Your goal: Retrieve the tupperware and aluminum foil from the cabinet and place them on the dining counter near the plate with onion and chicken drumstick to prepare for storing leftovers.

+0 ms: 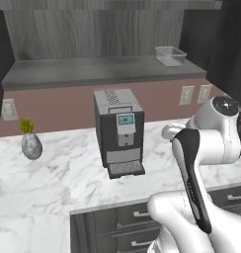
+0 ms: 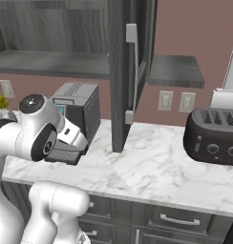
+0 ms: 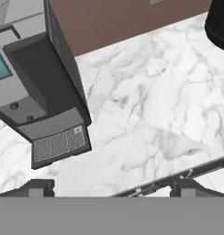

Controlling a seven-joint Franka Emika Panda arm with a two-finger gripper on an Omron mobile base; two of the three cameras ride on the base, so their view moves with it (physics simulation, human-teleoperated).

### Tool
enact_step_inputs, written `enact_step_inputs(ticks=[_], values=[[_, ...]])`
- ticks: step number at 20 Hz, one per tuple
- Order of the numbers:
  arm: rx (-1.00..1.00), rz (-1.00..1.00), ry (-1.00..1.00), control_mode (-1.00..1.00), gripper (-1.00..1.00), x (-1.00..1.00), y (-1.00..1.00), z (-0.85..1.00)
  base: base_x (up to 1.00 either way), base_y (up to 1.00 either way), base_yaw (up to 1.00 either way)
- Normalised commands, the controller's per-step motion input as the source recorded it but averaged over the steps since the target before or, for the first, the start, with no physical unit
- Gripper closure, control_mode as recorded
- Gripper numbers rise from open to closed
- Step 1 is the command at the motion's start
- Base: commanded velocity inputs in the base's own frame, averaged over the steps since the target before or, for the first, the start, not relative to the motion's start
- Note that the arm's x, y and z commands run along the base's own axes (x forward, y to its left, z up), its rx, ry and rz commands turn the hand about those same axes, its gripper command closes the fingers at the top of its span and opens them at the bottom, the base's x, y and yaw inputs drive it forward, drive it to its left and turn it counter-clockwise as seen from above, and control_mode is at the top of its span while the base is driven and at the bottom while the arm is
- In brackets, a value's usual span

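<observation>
The jaws stood wide apart and held nothing; in the hand view their two dark tips point(image 3: 38, 186) rose at the bottom, far from each other, above bare white marble tabletop point(image 3: 146, 114). The hand looked down on the coffee machine point(image 3: 36, 92), whose grated drip tray lay just left of the jaws' line. A dark rounded toaster point(image 3: 219, 25) showed at the upper right corner of that view, well apart from the machine.

In the left base view the white arm point(image 1: 201, 163) bent over the front edge of the tabletop, to the right of the coffee machine point(image 1: 118, 131). A small grey vase with a green plant point(image 1: 30, 141) stood on the marble to the machine's left, well apart from it.

Above, the cabinet point(image 1: 93, 34) stood open, showing its grey wood-grain back and dark shelf. The tupperware point(image 1: 170, 55) sat upright on that shelf near its right end, clear of the arm. I could not tell where the aluminum foil was.

In the right base view one dark cabinet door point(image 2: 130, 71) hung open edge-on, between the coffee machine point(image 2: 78, 112) and the toaster point(image 2: 214, 136). Drawers with bar handles point(image 2: 178, 220) ran under the tabletop.
</observation>
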Motion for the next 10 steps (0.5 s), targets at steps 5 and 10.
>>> enact_step_inputs(ticks=[5, 10], values=[[-0.04, 0.0, -0.15, -1.0, -1.0, -0.01, 0.0, 0.32, 0.0, 0.0, 0.0], [-0.08, 0.0, -0.27, -1.0, -1.0, 0.0, 0.0, 0.6, 0.0, 0.0, 0.0]])
